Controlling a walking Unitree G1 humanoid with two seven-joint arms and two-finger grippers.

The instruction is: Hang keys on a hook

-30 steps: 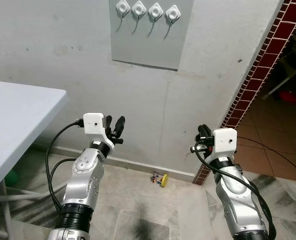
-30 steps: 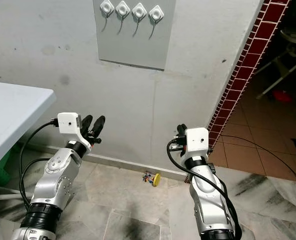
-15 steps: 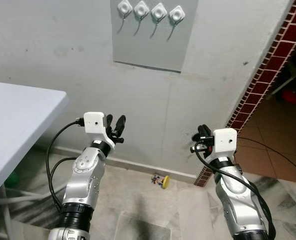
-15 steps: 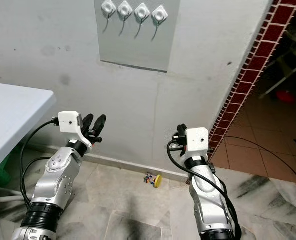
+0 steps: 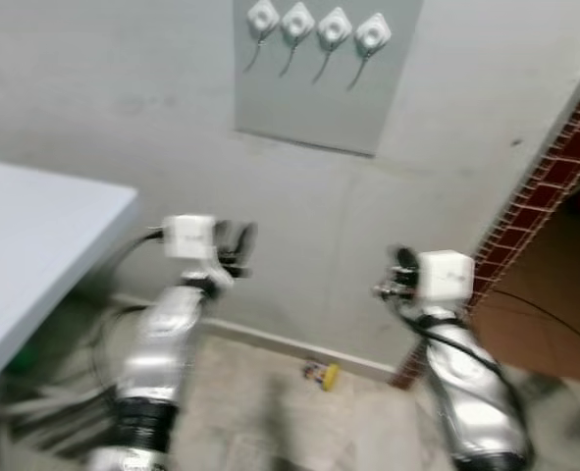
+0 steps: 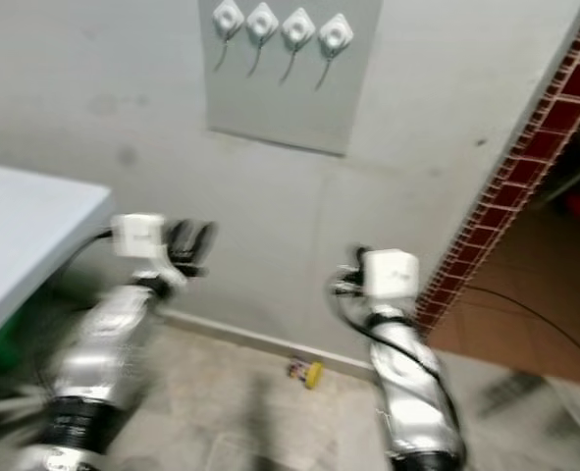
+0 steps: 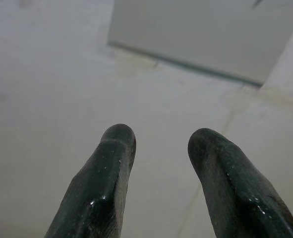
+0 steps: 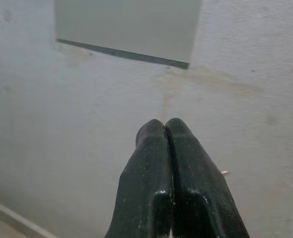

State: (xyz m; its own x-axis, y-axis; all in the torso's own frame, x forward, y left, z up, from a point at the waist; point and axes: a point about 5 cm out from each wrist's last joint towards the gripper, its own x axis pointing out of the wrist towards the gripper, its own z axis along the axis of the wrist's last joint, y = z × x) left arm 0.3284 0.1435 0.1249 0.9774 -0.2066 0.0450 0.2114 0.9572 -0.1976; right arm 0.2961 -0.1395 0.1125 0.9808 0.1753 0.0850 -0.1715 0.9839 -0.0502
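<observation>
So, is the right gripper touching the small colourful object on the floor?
Apart. In the left eye view the right gripper is raised in front of the wall, while the small colourful object lies on the floor by the wall's base, well below it.

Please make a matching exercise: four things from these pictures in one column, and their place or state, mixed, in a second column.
Things
1. small colourful object with a yellow disc
2. four white wall hooks
3. left claw
4. right claw

Place or state
A. fingers pressed together, holding the keys
B. on the floor by the foot of the wall
C. in a row on the grey panel
D. fingers apart, facing the wall

Pairs: 1-B, 2-C, 3-D, 4-A
</observation>
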